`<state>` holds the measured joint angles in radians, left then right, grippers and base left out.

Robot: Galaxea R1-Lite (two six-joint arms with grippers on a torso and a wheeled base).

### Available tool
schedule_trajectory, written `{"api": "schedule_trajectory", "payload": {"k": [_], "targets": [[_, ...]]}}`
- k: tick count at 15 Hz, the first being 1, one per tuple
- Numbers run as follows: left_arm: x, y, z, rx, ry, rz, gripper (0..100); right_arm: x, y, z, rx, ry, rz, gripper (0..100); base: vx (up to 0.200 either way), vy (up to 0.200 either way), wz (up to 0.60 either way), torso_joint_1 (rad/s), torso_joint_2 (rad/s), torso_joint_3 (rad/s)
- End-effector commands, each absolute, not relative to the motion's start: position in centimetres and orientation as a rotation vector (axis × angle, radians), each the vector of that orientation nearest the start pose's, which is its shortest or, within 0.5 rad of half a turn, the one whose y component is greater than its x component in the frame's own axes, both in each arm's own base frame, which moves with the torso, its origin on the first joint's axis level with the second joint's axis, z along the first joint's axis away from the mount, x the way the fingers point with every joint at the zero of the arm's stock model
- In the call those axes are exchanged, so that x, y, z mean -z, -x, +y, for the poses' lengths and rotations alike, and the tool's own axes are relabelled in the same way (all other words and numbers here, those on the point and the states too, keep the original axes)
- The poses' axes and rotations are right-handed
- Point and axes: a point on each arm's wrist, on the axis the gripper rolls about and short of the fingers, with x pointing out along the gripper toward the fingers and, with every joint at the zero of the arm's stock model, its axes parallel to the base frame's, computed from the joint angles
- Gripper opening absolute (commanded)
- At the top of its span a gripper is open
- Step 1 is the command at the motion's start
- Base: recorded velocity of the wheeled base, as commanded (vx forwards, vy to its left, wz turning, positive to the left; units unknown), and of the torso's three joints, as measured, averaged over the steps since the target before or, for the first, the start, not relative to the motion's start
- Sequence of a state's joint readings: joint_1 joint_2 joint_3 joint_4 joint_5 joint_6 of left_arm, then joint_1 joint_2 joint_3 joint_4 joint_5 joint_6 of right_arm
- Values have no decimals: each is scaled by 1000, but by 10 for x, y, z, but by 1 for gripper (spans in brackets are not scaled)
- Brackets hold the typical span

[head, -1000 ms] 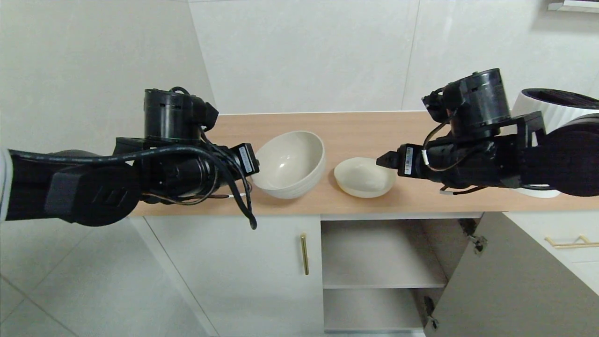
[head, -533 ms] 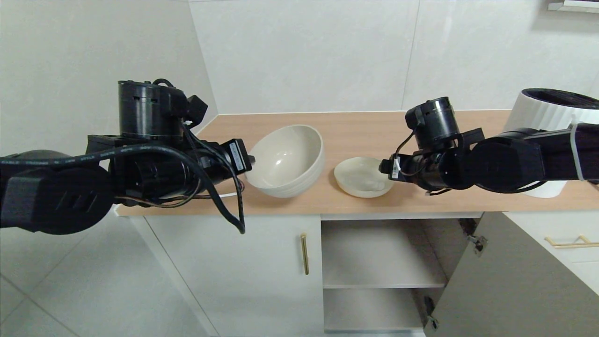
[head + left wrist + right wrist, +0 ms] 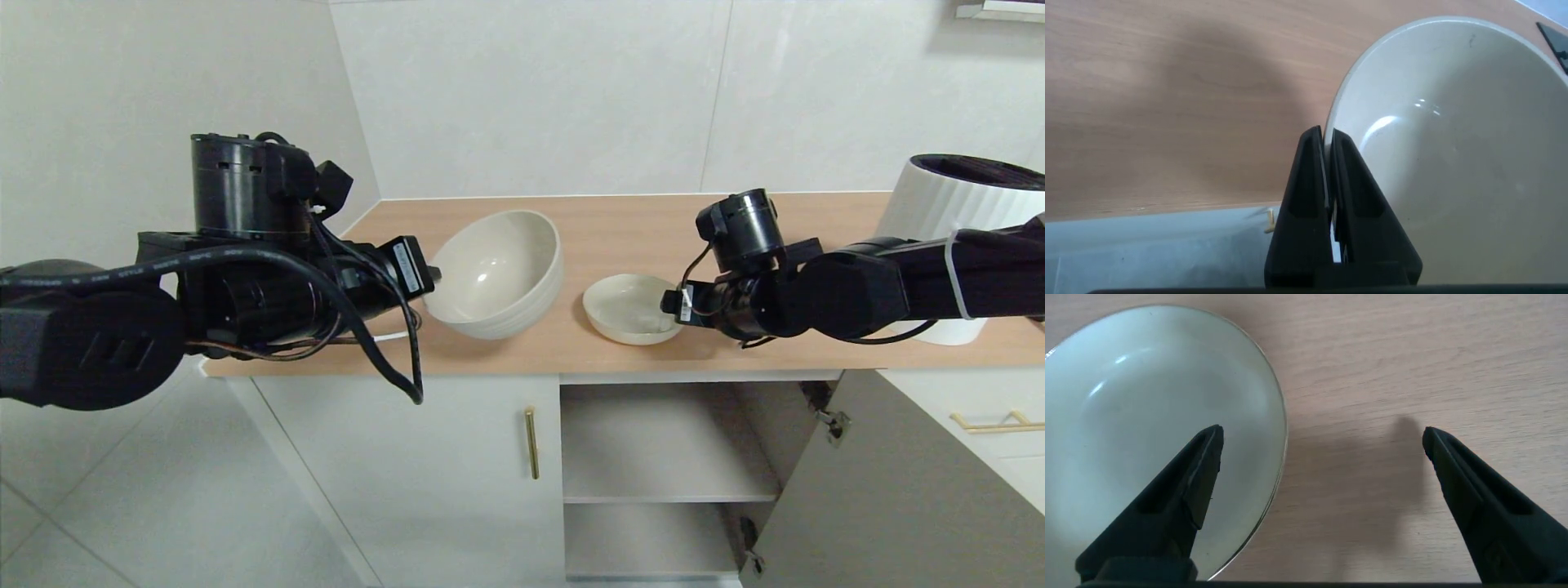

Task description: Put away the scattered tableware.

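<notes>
A large cream bowl (image 3: 498, 273) hangs tilted just above the wooden counter (image 3: 637, 220), its opening turned up and toward the left. My left gripper (image 3: 433, 273) is shut on its left rim; in the left wrist view the gripper (image 3: 1328, 155) pinches the thin edge of the bowl (image 3: 1454, 147). A small cream bowl (image 3: 629, 306) sits upright on the counter to its right. My right gripper (image 3: 671, 304) is low at that bowl's right rim. In the right wrist view the gripper (image 3: 1321, 437) is open, one finger over the small bowl (image 3: 1143, 425) and the other over bare wood.
A tall white ribbed container (image 3: 955, 196) stands at the counter's right end. Below the counter an open cupboard (image 3: 653, 441) shows two shelves, with its door (image 3: 882, 498) swung out to the right. A closed door with a gold handle (image 3: 531, 443) is to its left.
The left gripper lifted the large bowl slightly up and left. The right arm dropped and came in to the small bowl's right rim.
</notes>
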<state>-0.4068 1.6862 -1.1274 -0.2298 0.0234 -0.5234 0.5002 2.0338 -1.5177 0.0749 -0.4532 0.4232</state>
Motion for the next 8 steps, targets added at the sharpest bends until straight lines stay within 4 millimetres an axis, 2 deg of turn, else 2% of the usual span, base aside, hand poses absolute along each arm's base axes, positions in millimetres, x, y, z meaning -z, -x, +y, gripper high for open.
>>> {"api": "schedule_trajectory", "payload": {"k": [1,6,7,8], "targets": [[-237,-293,-126,285,442,410,0,-189,-363,187,66,-139,528,100,0,0,0,0,0,0],[-238,-293,-125,286,443,409,0,-191,-363,187,66,-160,520,100,0,0,0,0,0,0],[-238,-293,-125,286,443,409,0,-194,-362,186,65,-165,514,0,0,0,0,0,0,0],[-238,-293,-126,288,444,410,0,-196,-360,186,59,-165,513,0,0,0,0,0,0,0]]}}
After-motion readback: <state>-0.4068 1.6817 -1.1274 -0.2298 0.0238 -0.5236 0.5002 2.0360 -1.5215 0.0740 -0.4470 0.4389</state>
